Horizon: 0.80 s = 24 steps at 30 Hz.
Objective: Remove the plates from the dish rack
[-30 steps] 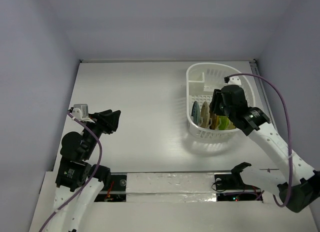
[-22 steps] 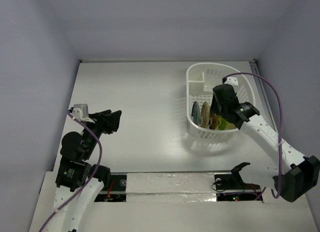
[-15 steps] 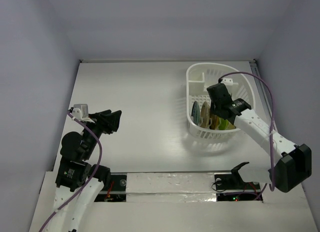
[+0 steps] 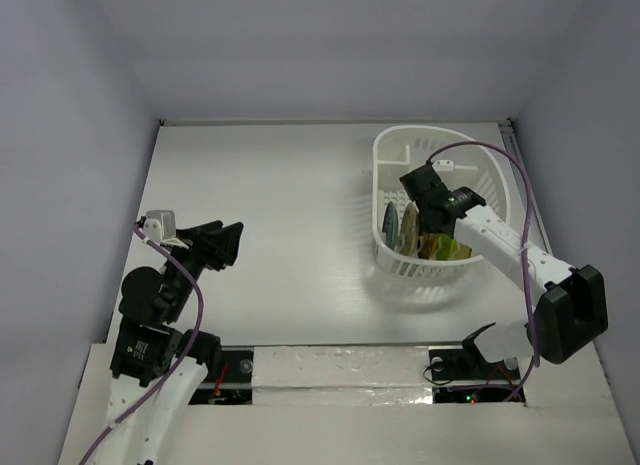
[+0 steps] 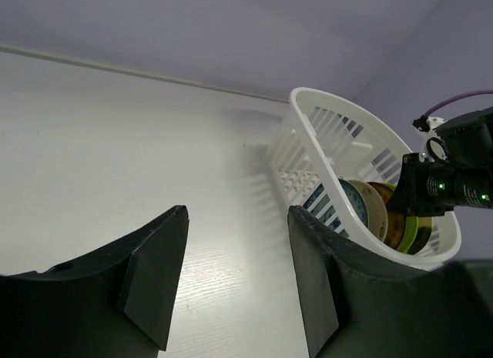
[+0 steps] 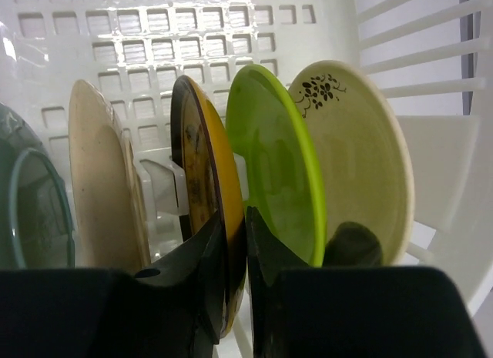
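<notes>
Top camera: the plates (image 4: 425,243) all stand inside the dish rack (image 4: 385,145), with none out on the desk (image 4: 270,205), so I judge the unloading is only starting. My left gripper (image 4: 225,240) hangs well to the rack's left.

Left wrist: its jaws stand apart and empty, facing the rack.

Right wrist: my right gripper (image 6: 235,239) is inside the rack, pinched on the amber plate (image 6: 202,158) between the cream plate (image 6: 100,173) and the lime plate (image 6: 277,158) — five left.

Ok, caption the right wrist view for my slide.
Right gripper pinching the rim of the brown-backed amber plate, upright in the white lattice dish rack.
</notes>
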Each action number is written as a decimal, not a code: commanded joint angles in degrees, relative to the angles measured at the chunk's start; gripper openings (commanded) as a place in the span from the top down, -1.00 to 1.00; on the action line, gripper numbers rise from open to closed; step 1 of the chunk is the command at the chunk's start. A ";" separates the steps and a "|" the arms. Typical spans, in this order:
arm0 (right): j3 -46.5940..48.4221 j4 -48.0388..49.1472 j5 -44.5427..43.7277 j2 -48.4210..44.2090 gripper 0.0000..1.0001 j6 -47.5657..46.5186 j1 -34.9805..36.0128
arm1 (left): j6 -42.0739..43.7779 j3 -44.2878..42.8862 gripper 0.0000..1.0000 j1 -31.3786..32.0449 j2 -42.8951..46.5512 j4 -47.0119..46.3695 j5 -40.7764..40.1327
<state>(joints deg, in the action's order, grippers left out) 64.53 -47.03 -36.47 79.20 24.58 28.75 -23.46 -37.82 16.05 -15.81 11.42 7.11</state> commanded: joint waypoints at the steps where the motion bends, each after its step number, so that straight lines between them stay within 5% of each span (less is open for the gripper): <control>1: 4.19 -2.10 -3.60 -0.10 0.69 0.91 1.22 | 0.08 -0.06 -0.03 0.21 0.87 -2.28 0.88; 16: 13.16 -10.97 -10.37 1.13 1.00 -0.94 4.03 | 0.17 -0.06 -0.03 0.21 1.49 -2.37 0.71; 24: 27.45 -17.57 -15.38 -1.85 1.00 -0.58 5.70 | 0.08 -0.06 -0.03 0.21 1.22 -2.37 0.80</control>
<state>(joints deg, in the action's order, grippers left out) 84.14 -61.63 -46.22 80.27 23.66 33.87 -23.46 -37.82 16.05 -14.76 11.44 7.11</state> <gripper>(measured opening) 0.153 0.513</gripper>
